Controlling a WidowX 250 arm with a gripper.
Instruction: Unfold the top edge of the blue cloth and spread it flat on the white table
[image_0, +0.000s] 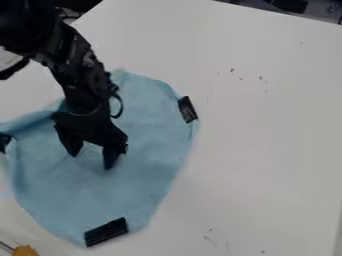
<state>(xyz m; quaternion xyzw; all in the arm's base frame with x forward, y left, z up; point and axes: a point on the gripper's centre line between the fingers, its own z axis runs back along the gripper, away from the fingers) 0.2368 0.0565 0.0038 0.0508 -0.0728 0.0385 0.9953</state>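
Note:
My black gripper hangs over the left-middle part of a light blue cloth, its two fingers spread apart with nothing between them. The cloth lies on the white table, with folds along its left side and upper left edge. Black strips sit at its edges: one strip at the upper right, another strip at the bottom, and a dark piece at the far left. Whether the fingertips touch the cloth, I cannot tell. The arm covers part of the cloth's upper left edge.
The white table extends to the right of the cloth, with small dark marks on it. A yellow-orange object is at the bottom left corner. Dark items lie beyond the table's far edge at the upper right.

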